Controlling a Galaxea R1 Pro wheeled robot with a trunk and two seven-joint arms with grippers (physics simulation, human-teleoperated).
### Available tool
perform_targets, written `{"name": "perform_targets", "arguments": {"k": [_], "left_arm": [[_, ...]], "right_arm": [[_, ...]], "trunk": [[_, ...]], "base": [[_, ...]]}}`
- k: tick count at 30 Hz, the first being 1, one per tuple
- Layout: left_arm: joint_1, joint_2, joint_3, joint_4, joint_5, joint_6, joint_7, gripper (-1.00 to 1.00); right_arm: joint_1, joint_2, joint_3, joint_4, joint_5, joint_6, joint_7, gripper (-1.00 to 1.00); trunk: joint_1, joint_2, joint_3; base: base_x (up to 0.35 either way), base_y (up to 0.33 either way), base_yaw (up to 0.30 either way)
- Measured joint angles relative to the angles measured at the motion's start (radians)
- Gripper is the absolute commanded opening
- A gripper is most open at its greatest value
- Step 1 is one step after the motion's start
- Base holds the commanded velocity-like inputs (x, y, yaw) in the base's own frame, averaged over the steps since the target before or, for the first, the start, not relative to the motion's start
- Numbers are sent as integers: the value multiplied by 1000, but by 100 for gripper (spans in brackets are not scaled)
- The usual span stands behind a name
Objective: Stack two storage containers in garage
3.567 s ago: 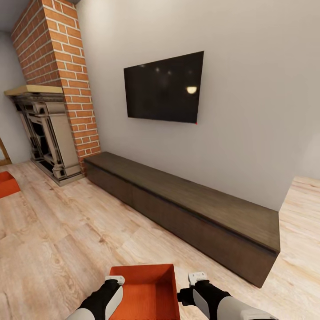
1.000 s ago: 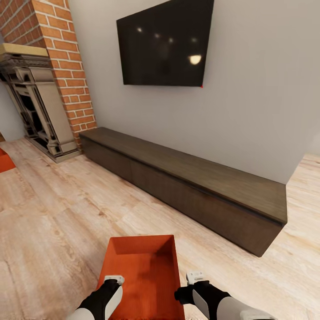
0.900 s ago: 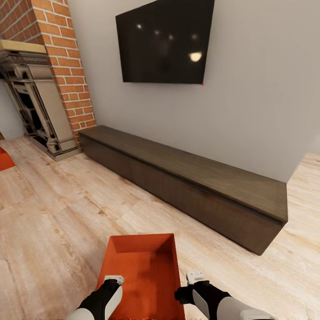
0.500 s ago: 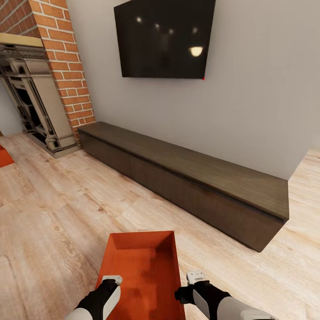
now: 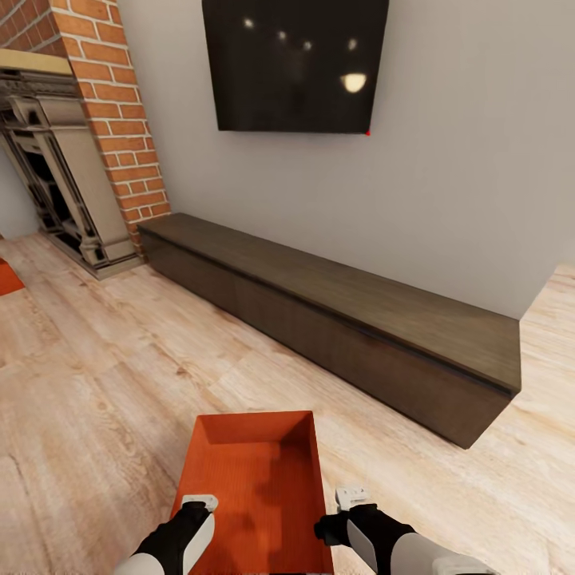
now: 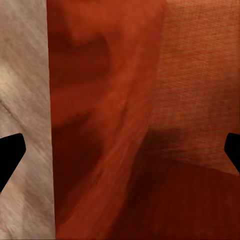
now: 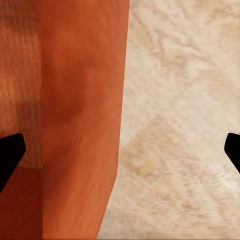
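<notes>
Orange-red storage container (image 5: 254,487) on near wood-plank floor (image 5: 96,375) | left gripper (image 6: 120,150) and right gripper (image 7: 120,150) open, each straddling a side wall for two-handed lift | second container (image 5: 8,277) far left

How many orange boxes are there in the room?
2. One storage container sits on the wood floor between the left gripper and right gripper. A sliver of the other container shows by the fireplace, mostly cut off.

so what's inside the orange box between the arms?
Nothing visible: the orange box shows a bare ribbed bottom and inner walls. Its near end is cut off by the picture's edge and partly covered by the wrists, so that part is unknown.
</notes>
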Motion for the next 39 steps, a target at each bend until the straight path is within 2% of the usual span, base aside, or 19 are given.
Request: {"name": "perform_targets", "arguments": {"k": [3,6,7,8,11,13,17,27,35,37,39], "left_arm": [[0,0,1,0,0,0,0,100],[0,0,1,0,0,0,0,100],[0,0,1,0,0,0,0,100],[0,0,1,0,0,0,0,-100],[0,0,-1,0,0,-11,0,-100],[0,0,0,1,15,-30,1,-100],[0,-1,2,1,37,-46,-4,-100],[0,-2,3,1,35,-48,-5,-100],[0,-2,4,1,37,-47,-4,-100],[0,-3,10,-8,7,-46,-12,-100],[0,-3,8,-5,4,-47,-12,-100]], "right_arm": [[0,0,0,0,0,0,0,100],[0,0,0,0,0,0,0,100],[0,0,0,0,0,0,0,-100],[0,0,0,1,0,0,0,-100],[0,0,-1,0,-1,0,1,-100],[0,-1,-3,0,6,0,2,-100],[0,-1,-6,0,-11,0,5,-100],[0,-1,-6,0,-12,-2,6,-100],[0,-1,-14,0,-9,-2,6,-100],[0,-1,-15,10,-16,-31,5,-100],[0,-1,-20,17,-15,-38,5,-100]], "trunk": [[1,-1,-12],[1,-1,-12],[1,-1,-12],[1,-1,-12],[1,-1,-12],[1,-1,-12],[1,-1,-12],[1,-1,-12],[-2,1,19],[-3,1,27],[-4,2,35]], "base": [[0,0,0],[0,0,0],[0,0,0],[0,0,0],[0,0,0],[0,0,0],[0,0,0],[0,0,0],[0,0,0],[0,0,0],[0,0,0]]}}
